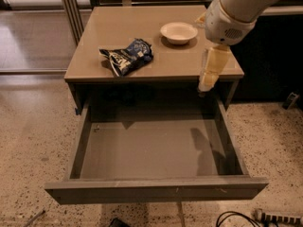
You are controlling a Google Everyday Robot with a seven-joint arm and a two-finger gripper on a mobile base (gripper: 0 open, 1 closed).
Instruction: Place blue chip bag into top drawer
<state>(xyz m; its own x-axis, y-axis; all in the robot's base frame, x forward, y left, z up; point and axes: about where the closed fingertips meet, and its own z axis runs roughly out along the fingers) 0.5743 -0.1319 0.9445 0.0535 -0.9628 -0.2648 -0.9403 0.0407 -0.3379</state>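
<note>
Supporting surface: flat tan rectangular cabinet top [142, 25], smooth and slightly glossy. Two items lie directly on it.

Item one: small crumpled dark blue foil chip bag [127, 56] with white and black print. It lies flat, left of centre and nearer the front edge.

Item two: shallow round white bowl [178, 32], upright, right of centre toward the back, well apart from the bag.

The pale gripper [207, 79] hangs pointing down over the top's front right corner, in front of the bowl, touching neither item.
</note>
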